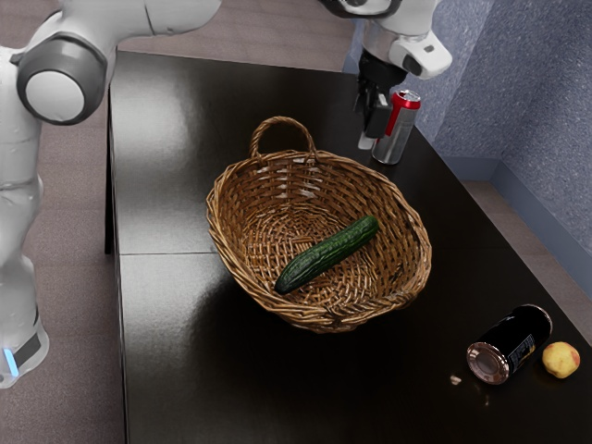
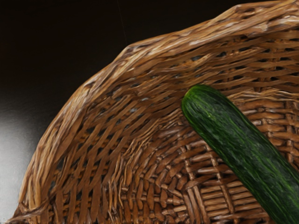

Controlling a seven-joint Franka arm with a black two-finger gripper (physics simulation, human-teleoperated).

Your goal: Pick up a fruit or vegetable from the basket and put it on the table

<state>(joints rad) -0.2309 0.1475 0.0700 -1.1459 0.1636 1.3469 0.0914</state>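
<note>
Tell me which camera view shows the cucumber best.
The exterior view: it shows the whole cucumber, end to end, inside the basket. The wrist view shows one rounded end and the skin closer, but its edge cuts off the other end.

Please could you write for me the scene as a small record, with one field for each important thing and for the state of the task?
surface: dark, glossy table
container: woven basket with an arched handle
basket contents: one green cucumber, lying at a slant
upright item: red and silver can, standing beyond the basket
fallen item: black can, on its side
loose fruit: small yellow-red fruit, beside the black can
gripper: raised, in front of the red and silver can in the exterior view
task state: cucumber not yet on the table
</note>
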